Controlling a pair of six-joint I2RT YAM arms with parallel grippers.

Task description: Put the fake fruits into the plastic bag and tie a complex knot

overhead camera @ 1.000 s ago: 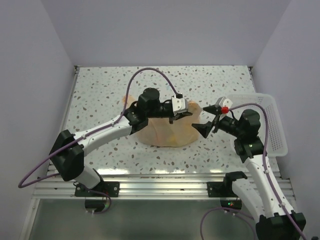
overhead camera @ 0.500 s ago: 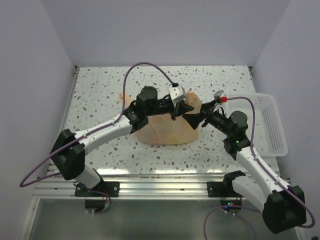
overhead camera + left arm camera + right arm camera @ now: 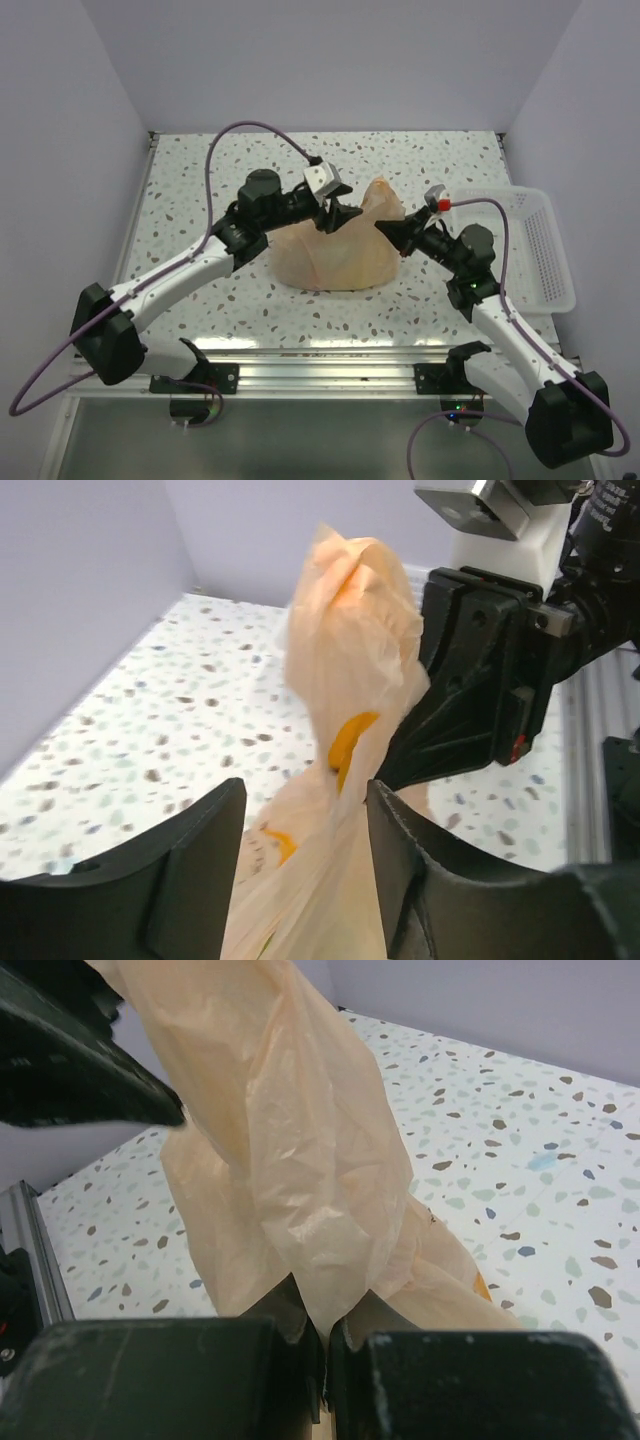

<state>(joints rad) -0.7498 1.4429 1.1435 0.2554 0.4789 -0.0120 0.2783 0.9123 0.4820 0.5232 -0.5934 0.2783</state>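
1. The plastic bag (image 3: 330, 262) sits mid-frame on the worktop (image 3: 200, 180), its gathered top (image 3: 380, 195) pulled upright.
2. Right end effector (image 3: 325, 1332): jaws together, clamped on that gathered top.
3. Left end effector (image 3: 335, 214): jaws apart, just left of the bag's neck, gripping nothing.
4. We cannot make out the fake fruits through the film.
5. We judge the knot-tying step in hand; next, the left must pinch a strand and loop it around.

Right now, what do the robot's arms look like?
The left arm and right arm are white tubes with black joints. Purple cables loop along them. The left tool and right tool are black with two chunky fingers. The right arm has a red dot.
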